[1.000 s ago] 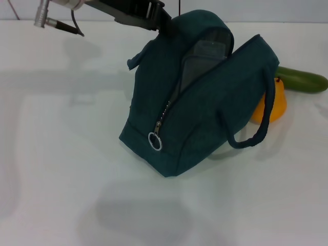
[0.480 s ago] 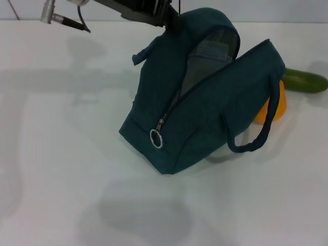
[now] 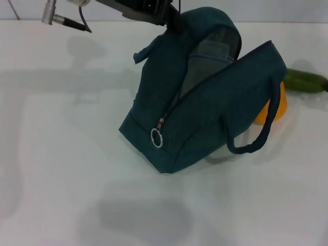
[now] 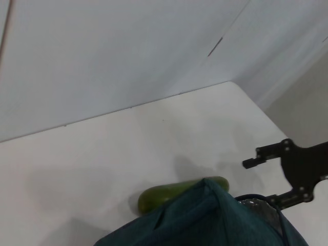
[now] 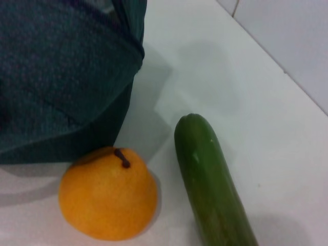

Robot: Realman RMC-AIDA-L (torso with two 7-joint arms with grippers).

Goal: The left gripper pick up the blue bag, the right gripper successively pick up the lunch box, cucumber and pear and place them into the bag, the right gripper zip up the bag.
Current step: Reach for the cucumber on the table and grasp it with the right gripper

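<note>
Head view. Blue bag (image 3: 205, 97): stands on the white table (image 3: 66, 154), near its middle, mouth unzipped and gaping upward, grey lining showing inside. Zipper pull with metal ring (image 3: 156, 137): hangs at the low front end of the bag. One carry strap (image 3: 253, 138): loops down the bag's right side. Left gripper (image 3: 165, 14): at the bag's top far corner, clamped on the fabric there and holding that end raised. Pear (image 3: 274, 105): orange-yellow, on the table, just behind the bag's right end and partly hidden by it. Cucumber (image 3: 306, 80): green, lying on the table beyond the pear, near the right edge. Right gripper: only a dark fingertip shows at the right edge, by the cucumber.

Left wrist view. Top of the blue bag (image 4: 205, 215) in the foreground; the cucumber (image 4: 169, 193) lies just past it on the table (image 4: 102, 154). A black gripper frame (image 4: 294, 169) shows farther off, above the bag's far end; whether its fingers are apart or together cannot be told.

Right wrist view. Pear (image 5: 107, 193) with dark stem, resting beside the bag's (image 5: 61, 77) side wall; cucumber (image 5: 212, 182) just beside the pear, apart from the bag, both on the table (image 5: 246, 82).
</note>
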